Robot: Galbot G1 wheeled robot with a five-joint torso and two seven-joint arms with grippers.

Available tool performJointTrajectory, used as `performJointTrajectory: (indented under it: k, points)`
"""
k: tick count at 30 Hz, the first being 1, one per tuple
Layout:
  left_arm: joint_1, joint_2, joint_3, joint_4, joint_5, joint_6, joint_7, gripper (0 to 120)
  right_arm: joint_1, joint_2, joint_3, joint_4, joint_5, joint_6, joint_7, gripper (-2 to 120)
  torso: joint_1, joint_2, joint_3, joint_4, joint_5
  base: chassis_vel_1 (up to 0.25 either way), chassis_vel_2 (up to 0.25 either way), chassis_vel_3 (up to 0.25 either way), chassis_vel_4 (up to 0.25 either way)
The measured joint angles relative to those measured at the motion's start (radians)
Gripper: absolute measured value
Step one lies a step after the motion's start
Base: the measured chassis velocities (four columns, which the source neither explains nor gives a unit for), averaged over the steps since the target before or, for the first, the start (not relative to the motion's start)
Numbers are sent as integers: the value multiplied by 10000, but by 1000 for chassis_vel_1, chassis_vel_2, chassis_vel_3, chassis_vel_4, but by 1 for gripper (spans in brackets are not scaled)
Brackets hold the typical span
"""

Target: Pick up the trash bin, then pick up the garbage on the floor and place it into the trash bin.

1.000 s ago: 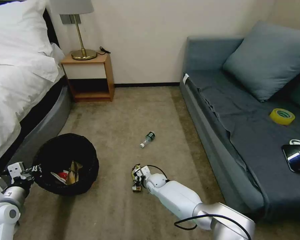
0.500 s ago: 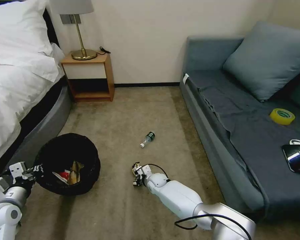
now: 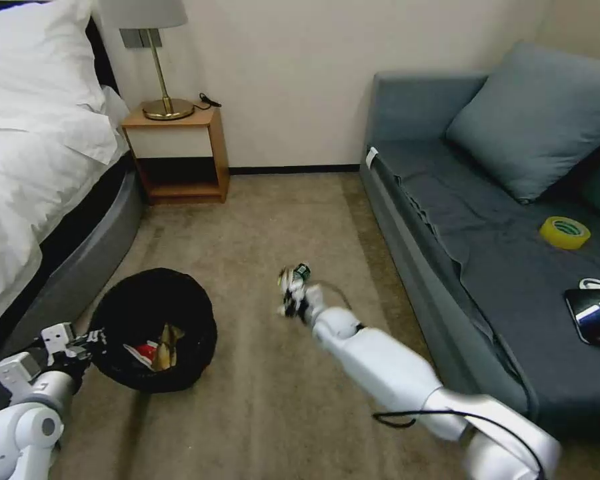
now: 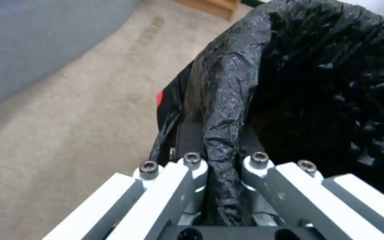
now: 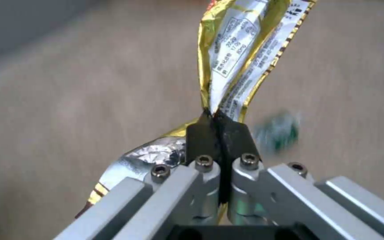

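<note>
1. The right gripper is squeezed tight on the gold wrapper. The wrapper is pinched between the two black pads, and no gap is seen between them.
2. In the head view, the right gripper is held out over the carpet, right by the small bottle. Whether the bottle is touched cannot be told.
3. The left gripper is clamped on the rim of the trash bin. A fold of the shiny black bag is pressed between its fingers.
4. The trash bin is seen by the bed, at the robot's left.
5. Inside the bin, a red-and-white packet and a brown paper bag are seen lying together.
</note>
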Motion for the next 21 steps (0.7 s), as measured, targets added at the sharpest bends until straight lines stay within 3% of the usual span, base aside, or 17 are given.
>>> performJointTrajectory:
  k: [2, 8, 15, 21]
  points:
    - [-35, -57, 230, -24, -186, 116, -77, 4, 88, -356, 293, 1189, 317, 271, 163, 0, -1, 1, -1, 1, -2, 0, 0, 0, 0]
    - [-119, -81, 573, -112, -664, 396, -236, 4, 235, -826, 343, 2924, 900, 685, 346, 0, 0, 2, -1, 0, -1, 0, 0, 0, 0]
    - [-208, -129, 899, -301, -1276, 706, -482, 4, 319, -1508, -577, 5519, 1564, 876, 402, 0, 0, 2, -1, 0, -3, 0, 0, 0, 0]
    - [-189, -208, 1006, -376, -1383, 801, -501, 4, -89, -1809, -1654, 6573, 1494, 832, 371, 0, 0, 2, -1, 2, -3, 0, 0, 0, 0]
